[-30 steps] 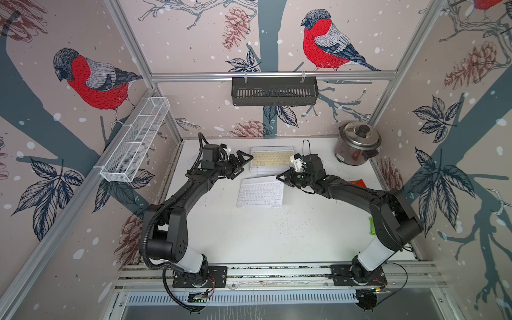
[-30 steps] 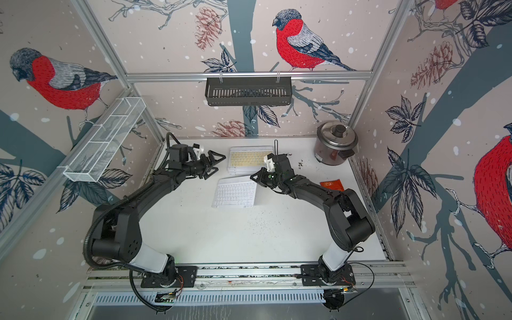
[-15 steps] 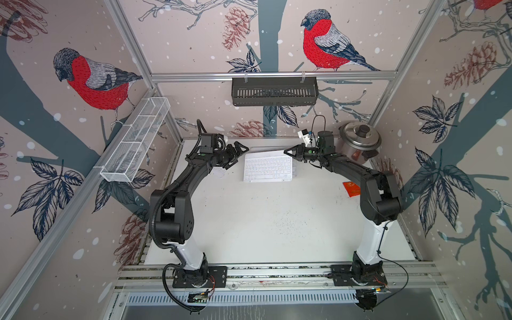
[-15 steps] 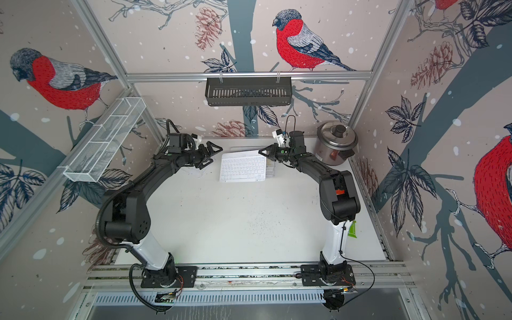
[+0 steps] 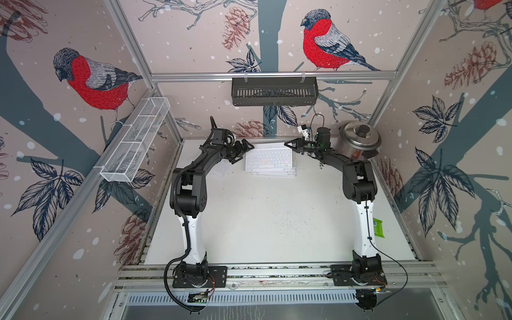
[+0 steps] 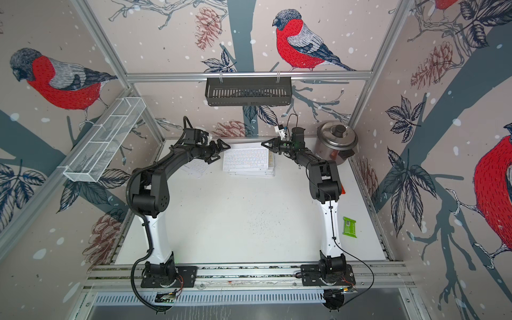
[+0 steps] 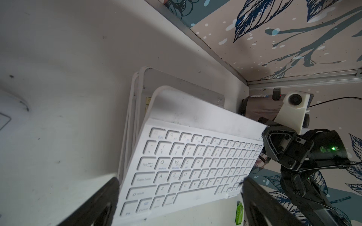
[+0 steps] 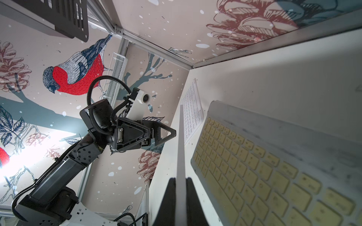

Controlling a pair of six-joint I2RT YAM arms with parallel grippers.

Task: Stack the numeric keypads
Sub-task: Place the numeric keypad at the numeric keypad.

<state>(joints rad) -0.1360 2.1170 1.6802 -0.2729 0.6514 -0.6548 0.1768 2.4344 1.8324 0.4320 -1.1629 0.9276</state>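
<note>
Since a second earlier, the white keypad [image 5: 268, 161] had travelled from the middle to the back of the table [image 5: 263, 221], over the stack [image 5: 273, 173] whose top was a yellow-keyed keypad [image 8: 254, 166]. The right gripper [image 5: 287, 144] was clamped on its right edge, holding it raised above the stack; the left gripper [image 5: 246, 151] stood spread wide beside its left edge, gripping nothing.
</note>
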